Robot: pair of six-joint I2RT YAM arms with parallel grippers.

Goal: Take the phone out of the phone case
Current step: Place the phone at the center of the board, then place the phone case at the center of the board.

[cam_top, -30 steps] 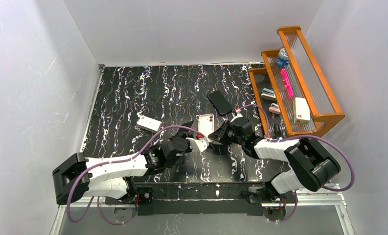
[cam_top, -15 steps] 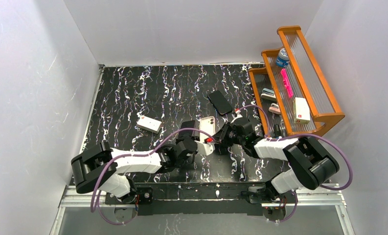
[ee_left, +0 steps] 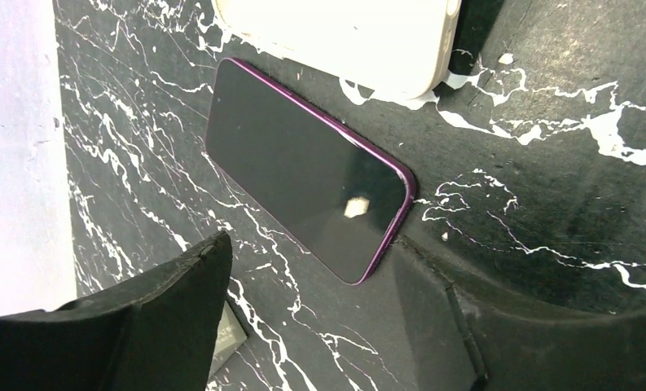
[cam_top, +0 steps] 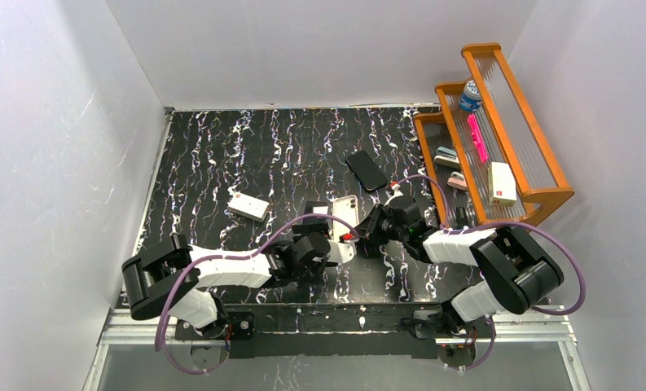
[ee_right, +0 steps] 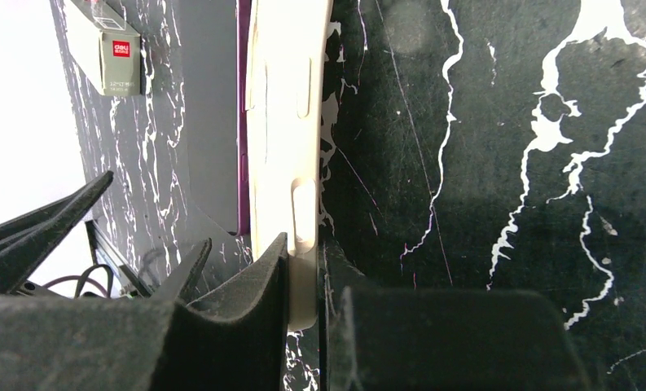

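the right gripper (ee_right: pixel 307 273) clamps the phone case (ee_right: pixel 283 122) on edge, while the left gripper (ee_left: pixel 319 301) gapes, unladen, over the purple phone (ee_left: pixel 303 195) beside that case.

The black, white-veined surface (cam_top: pixel 221 155) carries a purple-edged phone (ee_left: pixel 307 204) lying flat, a dark phone (cam_top: pixel 366 170), a white box (cam_top: pixel 248 206) — and, at its right edge, a wooden rack (cam_top: pixel 552 194).

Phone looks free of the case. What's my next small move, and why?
Probably open the right claw, shut on the phone case, to let the case down: the purple phone already lies flat on the table beside it, and the left claw is open, empty.
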